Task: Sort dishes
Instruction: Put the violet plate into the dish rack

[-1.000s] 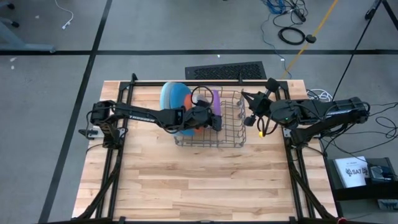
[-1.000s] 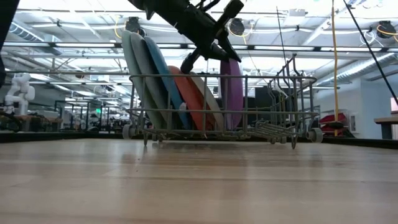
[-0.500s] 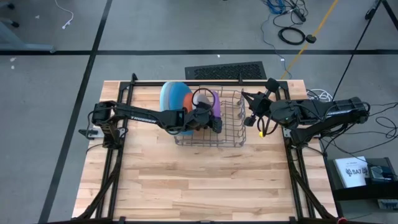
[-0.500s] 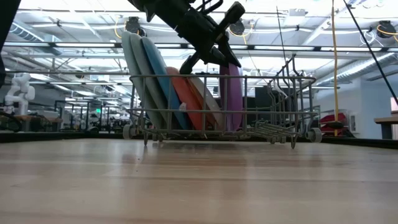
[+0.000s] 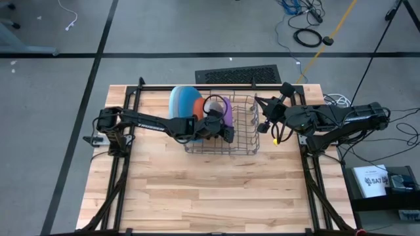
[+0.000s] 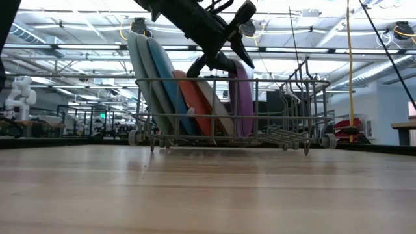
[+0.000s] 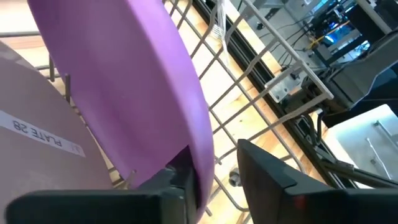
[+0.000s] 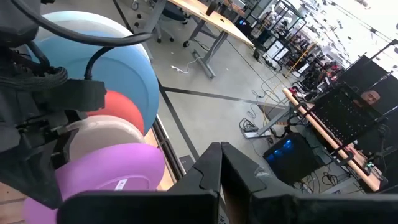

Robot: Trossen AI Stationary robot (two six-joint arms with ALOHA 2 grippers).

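purple round plastic plate (image 7: 143, 81) stands on edge in the grey wire dish rack (image 5: 239, 134), with my left hand (image 7: 214, 171) parted around its rim. if i pull away crooked, a finger could drag it over. my right hand (image 8: 221, 168) waits pressed together beside the rack.

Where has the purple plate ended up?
The purple plate stands on edge in the wire rack, just right of the off-white plate, with the left gripper right above its rim.
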